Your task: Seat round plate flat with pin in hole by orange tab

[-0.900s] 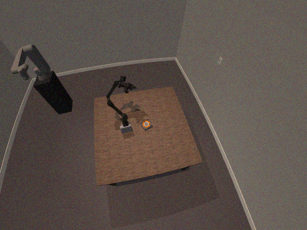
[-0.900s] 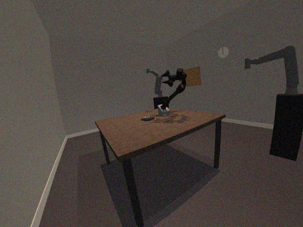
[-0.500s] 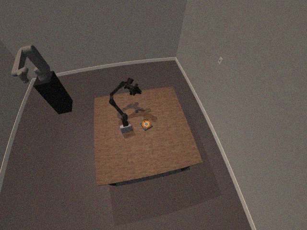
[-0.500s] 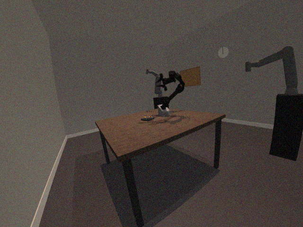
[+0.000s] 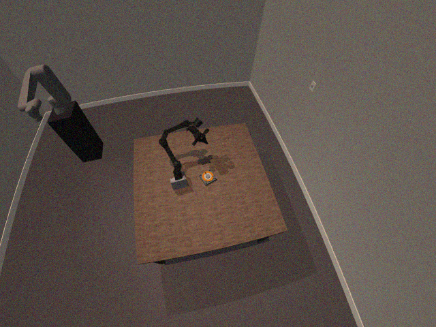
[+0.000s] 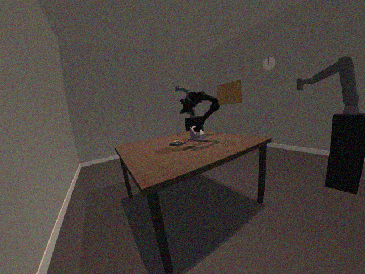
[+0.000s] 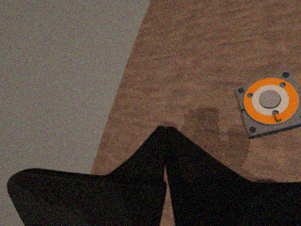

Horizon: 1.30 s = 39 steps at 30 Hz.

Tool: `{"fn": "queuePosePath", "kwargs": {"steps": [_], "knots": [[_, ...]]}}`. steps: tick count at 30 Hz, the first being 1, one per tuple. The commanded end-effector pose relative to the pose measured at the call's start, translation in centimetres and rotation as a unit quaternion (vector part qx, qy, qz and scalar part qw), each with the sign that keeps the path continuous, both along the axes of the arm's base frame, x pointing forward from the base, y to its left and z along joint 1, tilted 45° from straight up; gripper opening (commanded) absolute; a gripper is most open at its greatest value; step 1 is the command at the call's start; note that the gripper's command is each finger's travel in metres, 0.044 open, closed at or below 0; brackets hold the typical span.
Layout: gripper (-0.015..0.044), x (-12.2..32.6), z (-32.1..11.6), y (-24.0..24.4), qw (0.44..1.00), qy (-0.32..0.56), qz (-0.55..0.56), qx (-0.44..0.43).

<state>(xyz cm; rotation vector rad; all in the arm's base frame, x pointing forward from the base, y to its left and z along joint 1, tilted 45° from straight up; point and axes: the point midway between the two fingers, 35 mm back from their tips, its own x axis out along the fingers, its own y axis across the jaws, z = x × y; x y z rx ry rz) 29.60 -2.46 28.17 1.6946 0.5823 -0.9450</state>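
My fingers are pressed shut on nothing, high above the wooden surface (image 5: 211, 225). The round plate (image 7: 270, 100) sits on its grey square base (image 7: 248, 127), just beside my arm's mount (image 5: 179, 183). In the wrist view its tab (image 7: 275, 115) points toward the base's lower edge. Grey walls and a dark floor surround the surface; another arm (image 6: 339, 73) stands well apart from the base.

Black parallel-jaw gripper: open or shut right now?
Shut, on nothing. In the wrist view the black parallel-jaw gripper has its fingers meeting, only a thin seam between, held high above the orange round plate.
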Motion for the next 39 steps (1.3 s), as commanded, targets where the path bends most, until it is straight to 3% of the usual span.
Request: {"fn": "queuePosePath", "kwargs": {"steps": [1, 15, 23, 33, 39], "knots": [[0.0000, 0.9, -7.2, 0.7, 0.970, 0.095, 0.219, -0.038], [0.0000, -0.5, -16.0, 1.7, 0.847, 0.124, 0.516, -0.029], [0.0000, -2.4, -20.4, 2.7, 0.747, 0.073, 0.660, -0.003], [0.0000, -5.7, -24.8, 4.6, 0.603, -0.074, 0.794, 0.021], [0.0000, -5.9, -25.0, 5.0, 0.589, -0.092, 0.802, 0.021]]}}
